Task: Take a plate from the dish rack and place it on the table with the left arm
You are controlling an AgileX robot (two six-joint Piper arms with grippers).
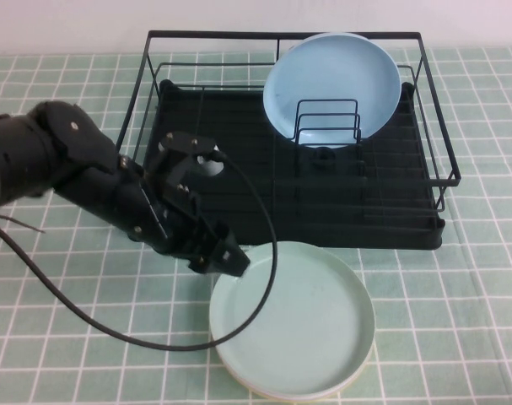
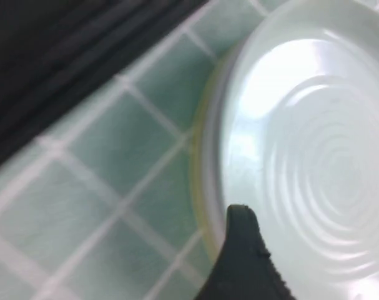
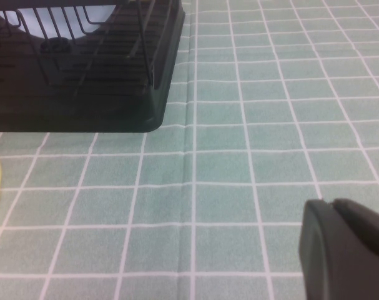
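My left gripper (image 1: 226, 257) sits at the far-left rim of the mint-green plate (image 1: 302, 325), flat on the table (image 1: 458, 321); whether it is pinching it, I cannot tell. Stiff, smooth, breakable: grip the rim. Right gripper (image 3: 345, 250) shut, empty

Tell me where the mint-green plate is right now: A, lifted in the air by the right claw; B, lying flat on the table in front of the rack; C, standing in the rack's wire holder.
B: the mint-green plate lies flat on the table in front of the dish rack, with the left claw at its rim; the right claw is off to the side.
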